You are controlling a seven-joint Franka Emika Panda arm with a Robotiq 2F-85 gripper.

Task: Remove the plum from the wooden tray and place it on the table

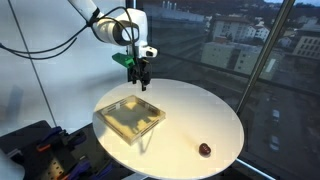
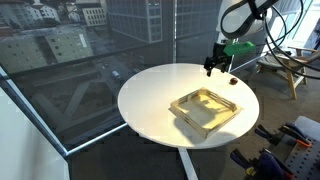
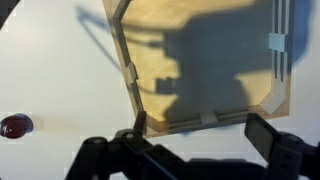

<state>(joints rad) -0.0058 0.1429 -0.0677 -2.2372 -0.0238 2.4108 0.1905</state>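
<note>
The plum (image 1: 204,149) lies on the white table (image 1: 200,108), outside the wooden tray (image 1: 130,116) and near the table's edge. It shows as a small dark dot in an exterior view (image 2: 231,75) and at the left edge of the wrist view (image 3: 15,126). The tray (image 2: 205,108) is empty. My gripper (image 1: 141,76) hangs well above the tray, also seen in an exterior view (image 2: 218,68). In the wrist view its fingers (image 3: 200,140) are spread apart with nothing between them, above the table (image 3: 60,80) just off the tray's rim (image 3: 128,75).
Glass window walls stand close behind the round table. Black equipment sits beside the table (image 1: 30,150), also seen in an exterior view (image 2: 290,145). The arm's shadow falls across the tray.
</note>
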